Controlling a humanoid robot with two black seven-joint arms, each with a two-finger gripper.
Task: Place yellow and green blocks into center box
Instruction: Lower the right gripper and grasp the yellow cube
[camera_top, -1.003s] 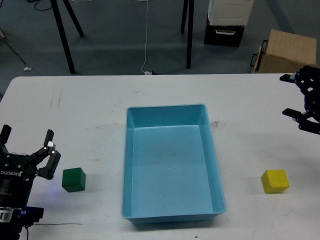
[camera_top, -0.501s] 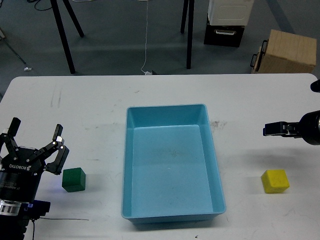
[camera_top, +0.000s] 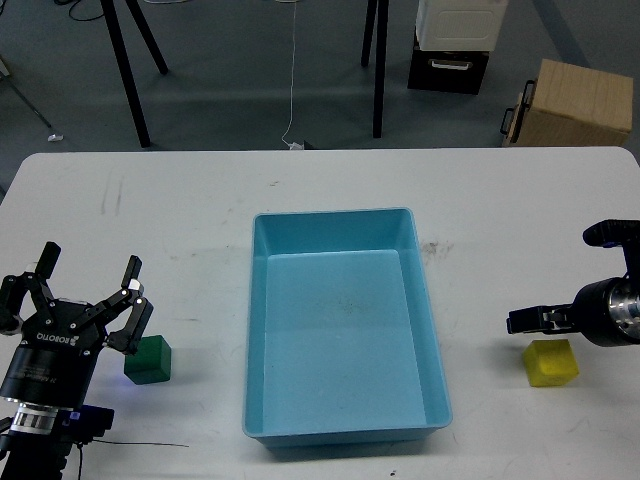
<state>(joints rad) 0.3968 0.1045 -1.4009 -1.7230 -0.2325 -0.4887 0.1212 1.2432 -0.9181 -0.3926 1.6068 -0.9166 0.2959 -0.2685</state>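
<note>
A blue box (camera_top: 346, 325) sits open and empty at the centre of a white table (camera_top: 200, 210). The left gripper (camera_top: 88, 297), fingers spread, is held high above the table's left, well clear of the green block. The right gripper (camera_top: 555, 290) sits just above the yellow block (camera_top: 551, 362) at right; its finger spacing cannot be judged.

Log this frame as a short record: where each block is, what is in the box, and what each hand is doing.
green block: on the table, left of the box, not in it
yellow block: on the table, right of the box, not in it
blue box: mid-table, nothing inside
left hand: open, held high, well clear of the green block, not gripping it
right hand: right above the yellow block, seen side-on; open or shut unclear
table: white, scuffed
</note>
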